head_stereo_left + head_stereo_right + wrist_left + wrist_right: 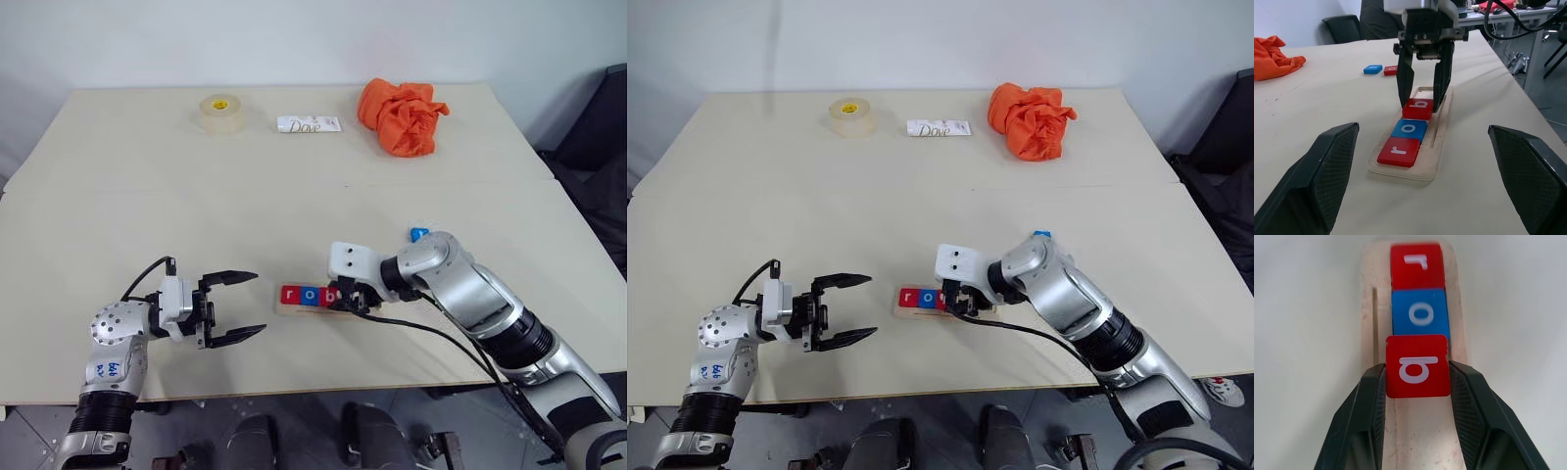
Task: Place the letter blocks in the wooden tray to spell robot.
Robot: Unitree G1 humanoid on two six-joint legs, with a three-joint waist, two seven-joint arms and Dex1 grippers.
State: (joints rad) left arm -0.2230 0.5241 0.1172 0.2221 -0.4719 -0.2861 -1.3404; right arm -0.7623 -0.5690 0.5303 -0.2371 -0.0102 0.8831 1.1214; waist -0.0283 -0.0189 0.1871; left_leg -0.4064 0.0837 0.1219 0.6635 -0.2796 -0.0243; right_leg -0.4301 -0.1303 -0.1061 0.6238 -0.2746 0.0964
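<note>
Left gripper (240, 305): nearest you, hovering level over the near part of the bench (118, 225), its fingers (231, 278) spread wide with nothing between them. It points along the tray, so its wrist view gives you a straight sight down the row of letters.

Wooden tray (1437, 147): lies flat on the bench just beyond the left gripper. The tiles sit side by side in its wide recess, which keeps their edges in one line; a narrow slot runs beside them.

Red r tile (1399, 151): first in the tray, at the end nearest the left gripper.

Blue o tile (1409, 129): second, touching the r tile.

Red b tile (1418, 365): third, pinched by its two side edges, which leaves the lettered face in view. Its front edge appears to overlap the o tile, so you may judge it not yet seated.

Right gripper (1422, 100): angled down over the tray, its fingers (1369, 411) narrowed onto the b tile.

Loose tiles: one blue tile (1373, 69) and one red tile (1391, 70) lie flat on the bench well beyond the tray; their letters cannot be read. These are presumably o and t.

Far edge: a tape roll (222, 112), a white Dove packet (309, 124) and a crumpled orange cloth (402, 116), all well apart from the work.
</note>
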